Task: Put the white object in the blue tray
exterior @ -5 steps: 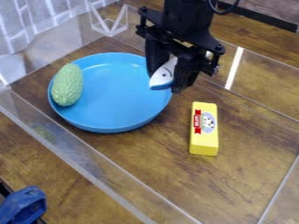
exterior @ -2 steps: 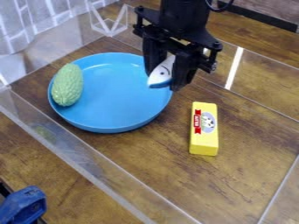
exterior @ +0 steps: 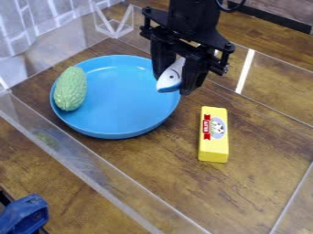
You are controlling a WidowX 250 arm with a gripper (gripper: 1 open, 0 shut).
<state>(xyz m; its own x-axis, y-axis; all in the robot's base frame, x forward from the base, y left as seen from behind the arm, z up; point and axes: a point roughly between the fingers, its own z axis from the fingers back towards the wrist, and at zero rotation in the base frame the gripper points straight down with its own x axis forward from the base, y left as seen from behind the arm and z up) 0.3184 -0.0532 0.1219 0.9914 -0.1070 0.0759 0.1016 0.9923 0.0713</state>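
The white object [exterior: 169, 80], a small fish-shaped toy, hangs in my black gripper [exterior: 174, 73], which is shut on it. It sits above the right rim of the blue tray [exterior: 123, 105], a wide round shallow plate left of centre on the wooden table. The toy's upper part is hidden between the fingers; its lower end points toward the tray's inner right edge.
A green oval textured object [exterior: 71, 88] rests on the tray's left rim. A yellow block with a red-white label [exterior: 214, 133] lies on the table right of the tray. A clear acrylic wall [exterior: 73, 146] borders the table's front left; a blue thing [exterior: 22, 216] sits bottom left.
The gripper with the white toy has barely moved and is still over the tray's right rim. Nothing else moved.
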